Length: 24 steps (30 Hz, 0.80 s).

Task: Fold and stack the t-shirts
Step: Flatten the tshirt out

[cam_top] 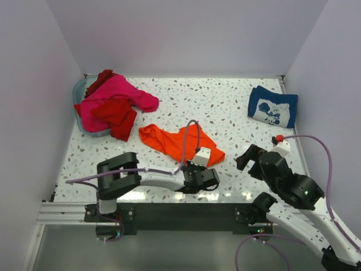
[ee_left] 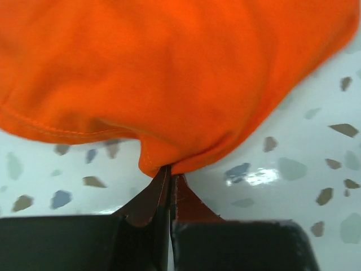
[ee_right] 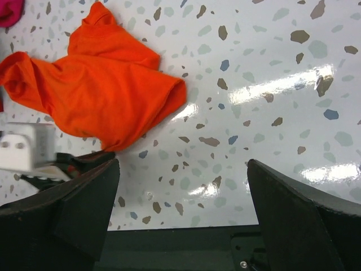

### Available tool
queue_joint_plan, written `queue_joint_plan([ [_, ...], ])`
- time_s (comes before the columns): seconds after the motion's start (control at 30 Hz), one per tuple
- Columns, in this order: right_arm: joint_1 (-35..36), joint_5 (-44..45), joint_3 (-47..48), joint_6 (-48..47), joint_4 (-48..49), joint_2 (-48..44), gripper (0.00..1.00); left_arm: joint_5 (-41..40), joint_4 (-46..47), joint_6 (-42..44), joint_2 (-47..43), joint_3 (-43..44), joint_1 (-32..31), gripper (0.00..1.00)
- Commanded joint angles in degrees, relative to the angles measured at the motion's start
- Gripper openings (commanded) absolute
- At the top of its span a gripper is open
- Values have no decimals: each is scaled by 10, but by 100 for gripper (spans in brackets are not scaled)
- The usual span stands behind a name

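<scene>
Orange t-shirt runs left and away from our left pincer, which pinches its near-right hem; our right pincer hangs spread, off its right.

no text, label, brand or number can be read anywhere. the only marking is the white print on the navy blue t-shirt, which lies at the far right of the table; it looks like a picture, not letters.
</scene>
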Motion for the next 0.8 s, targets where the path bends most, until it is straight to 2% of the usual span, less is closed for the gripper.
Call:
queue_joint_plan([
  [0.0,2,5,-16,2,33,33,99,-45,-75,-58,-110,-40,25,0],
  [0.17,1,-35,-46,-5,112,88,99,-71,-169,-67,-285,-46,60,0],
  [0.37,1,-100,-64,-16,199,164,98,-94,-261,-58,-418,-35,106,0],
  [0.47,1,-126,-76,-13,253,203,98,-121,-331,-95,-461,-37,116,0],
  [0.6,1,-155,-88,-8,306,246,96,-161,-471,-195,-514,-20,123,0],
  [0.77,2,-169,-82,-10,351,301,96,-176,-531,-241,-583,-26,123,0],
])
